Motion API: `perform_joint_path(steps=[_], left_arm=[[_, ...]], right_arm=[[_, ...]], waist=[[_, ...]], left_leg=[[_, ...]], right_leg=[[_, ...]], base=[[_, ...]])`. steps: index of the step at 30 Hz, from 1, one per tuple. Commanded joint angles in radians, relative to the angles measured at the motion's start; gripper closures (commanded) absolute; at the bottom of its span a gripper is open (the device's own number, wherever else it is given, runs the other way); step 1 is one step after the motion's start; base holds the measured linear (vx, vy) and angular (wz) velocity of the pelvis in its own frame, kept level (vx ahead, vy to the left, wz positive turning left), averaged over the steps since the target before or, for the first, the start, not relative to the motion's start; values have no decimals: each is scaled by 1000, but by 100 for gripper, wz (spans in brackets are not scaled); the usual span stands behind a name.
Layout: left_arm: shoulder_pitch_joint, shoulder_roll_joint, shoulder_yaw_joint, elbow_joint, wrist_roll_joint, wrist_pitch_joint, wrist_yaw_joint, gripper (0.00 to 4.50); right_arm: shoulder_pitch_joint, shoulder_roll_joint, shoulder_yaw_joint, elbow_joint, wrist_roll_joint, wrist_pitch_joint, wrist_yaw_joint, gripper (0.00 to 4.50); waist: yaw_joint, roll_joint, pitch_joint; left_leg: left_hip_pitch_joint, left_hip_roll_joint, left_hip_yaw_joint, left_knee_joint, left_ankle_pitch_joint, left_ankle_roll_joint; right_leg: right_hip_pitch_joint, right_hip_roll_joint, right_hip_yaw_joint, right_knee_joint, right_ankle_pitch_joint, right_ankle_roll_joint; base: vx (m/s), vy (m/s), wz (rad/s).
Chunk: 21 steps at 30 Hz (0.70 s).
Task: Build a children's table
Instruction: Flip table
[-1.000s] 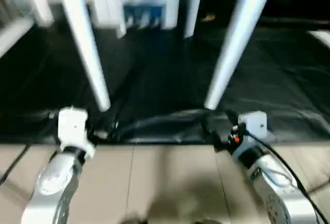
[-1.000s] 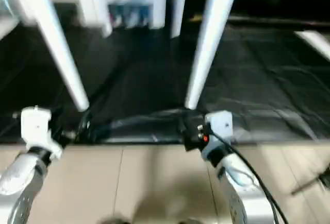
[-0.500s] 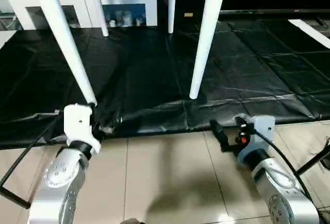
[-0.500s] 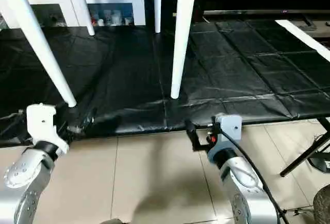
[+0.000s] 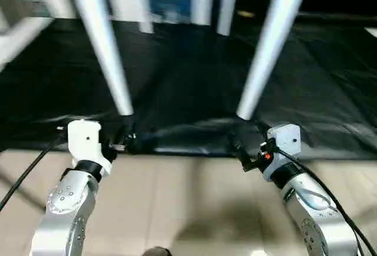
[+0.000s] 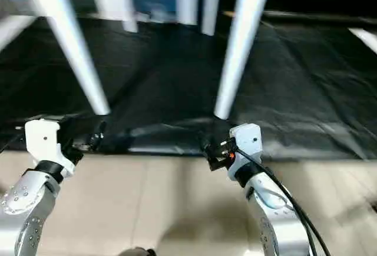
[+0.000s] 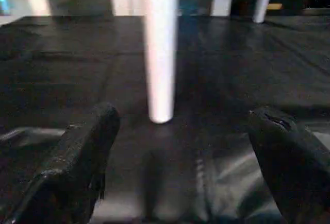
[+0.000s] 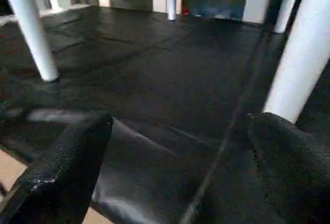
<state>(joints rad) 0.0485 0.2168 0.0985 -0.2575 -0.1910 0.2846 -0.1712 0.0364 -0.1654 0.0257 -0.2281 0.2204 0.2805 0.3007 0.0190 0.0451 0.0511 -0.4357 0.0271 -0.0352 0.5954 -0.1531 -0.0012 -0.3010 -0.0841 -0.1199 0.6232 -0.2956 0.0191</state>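
From your head camera, the table [image 5: 268,50] stands on the black mat [image 5: 330,85], its legs running long and slanted, feet down. Your left gripper [image 5: 121,144] sits just short of the near left leg [image 5: 106,50]; your right gripper [image 5: 241,153] sits just below the near right leg's foot.

Left wrist: both fingers [image 7: 77,167] spread wide, holding nothing, one leg [image 7: 161,49] upright between and beyond them.

Right wrist: fingers [image 8: 67,167] wide apart, empty; a leg [image 8: 301,64] rises beyond one fingertip.
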Motion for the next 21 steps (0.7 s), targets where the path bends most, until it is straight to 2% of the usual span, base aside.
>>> perform_joint_path(steps=[1, 2, 3, 4, 5, 6, 7, 8, 9, 10, 11, 12, 14, 15, 16, 18, 21], left_arm=[[-2, 3, -9, -5, 10, 5, -6, 9], [-1, 3, -10, -4, 12, 4, -5, 9], [0, 2, -9, -2, 12, 3, -5, 9], [0, 2, -9, -2, 12, 3, -5, 9], [0, 0, -8, 0, 11, 3, -4, 9], [2, -4, -5, 3, 5, 4, -4, 9], [4, -7, -2, 4, 1, 4, -3, 9], [6, -15, 7, 8, -14, 5, -1, 9], [7, -19, 12, 10, -20, 6, 0, 9], [8, -19, 13, 12, -20, 4, -1, 9], [9, -19, 13, 12, -20, 4, -1, 9], [9, -18, 12, 14, -21, 6, -4, 9], [9, -18, 12, 14, -21, 6, -4, 9], [9, -18, 12, 14, -21, 6, -4, 9], [9, -18, 12, 14, -21, 6, -4, 9], [9, -18, 12, 14, -21, 6, -4, 9], [9, -18, 12, 14, -21, 6, -4, 9]], right_arm=[[1, 34, -52, 1, 62, 44, -39, 0], [5, 33, -53, -4, 61, 51, -43, 0], [13, 31, -52, -14, 60, 48, -39, 0], [13, 31, -52, -14, 60, 48, -39, 0], [18, 30, -52, -20, 60, 45, -39, 0], [26, 33, -55, -33, 50, 55, -57, 0], [30, 36, -59, -38, 41, 63, -71, 0], [26, 36, -64, -39, 31, 105, -96, 0], [23, 36, -68, -35, 34, 117, -101, 0], [19, 36, -71, -28, 31, 101, -101, 0], [18, 36, -71, -27, 28, 97, -102, 0], [8, 33, -75, -15, 11, 95, -109, 0], [8, 33, -75, -15, 11, 95, -109, 0], [8, 33, -75, -15, 11, 95, -109, 0], [8, 33, -75, -15, 11, 95, -109, 0], [8, 33, -75, -15, 11, 95, -109, 0], [8, 33, -75, -15, 11, 95, -109, 0]], waist=[[4, 11, -39], [-1, 17, -44], [-9, 26, -49], [-10, 23, -45], [-7, 16, -38], [-1, 10, -36], [2, 5, -41], [8, 5, -43], [6, 4, -41], [6, 4, -39], [2, 3, -37], [0, -2, -35], [0, -3, -34], [-2, -3, -35], [-3, -4, -38], [0, 0, -48], [2, -4, -50]], left_leg=[[32, 160, -8, -77, -145, -10], [58, 173, -24, -94, -193, -7], [89, 172, -48, -101, -249, 16], [88, 167, -47, -103, -275, 17], [68, 152, -30, -109, -354, -12], [40, 137, -5, -106, -401, -55], [32, 137, 6, -98, -387, -65], [34, 141, 22, -90, -354, -70], [34, 150, 32, -92, -357, -68], [36, 155, 38, -93, -378, -71], [36, 161, 42, -97, -431, -79], [41, 166, 51, -99, -483, -88], [44, 170, 60, -99, -527, -97], [41, 172, 64, -99, -528, -99], [40, 172, 68, -99, -518, -99], [44, 181, 75, -102, -441, -78], [44, 183, 88, -97, -359, -34]], right_leg=[[36, -90, 71, -65, 88, -183], [17, -48, 62, -40, 70, -173], [-2, -22, 67, -21, 60, -155], [-6, -26, 75, -25, 62, -152], [3, -51, 90, -45, 69, -157], [23, -82, 99, -68, 67, -157], [32, -97, 103, -76, 66, -153], [28, -103, 106, -83, 62, -148], [25, -102, 105, -84, 21, -150], [18, -98, 105, -86, -17, -152], [13, -95, 105, -86, -101, -154], [1, -90, 108, -90, -179, -154], [-10, -90, 115, -94, -266, -151], [-11, -90, 117, -93, -279, -148], [-11, -88, 116, -93, -269, -144], [-17, -73, 113, -80, -106, -144], [-14, -76, 112, -73, 33, -156]], base=[[28, -24, 20], [0, 0, 0], [0, 0, 0], [0, 0, 0], [0, 0, 0], [0, 0, 0], [0, 0, 0], [0, 0, 0], [0, 0, 0], [0, 0, 0], [0, 0, 0], [0, 0, 0], [0, 0, 0], [0, 0, 0], [0, 0, 0], [0, 0, 0], [0, 0, 0]])
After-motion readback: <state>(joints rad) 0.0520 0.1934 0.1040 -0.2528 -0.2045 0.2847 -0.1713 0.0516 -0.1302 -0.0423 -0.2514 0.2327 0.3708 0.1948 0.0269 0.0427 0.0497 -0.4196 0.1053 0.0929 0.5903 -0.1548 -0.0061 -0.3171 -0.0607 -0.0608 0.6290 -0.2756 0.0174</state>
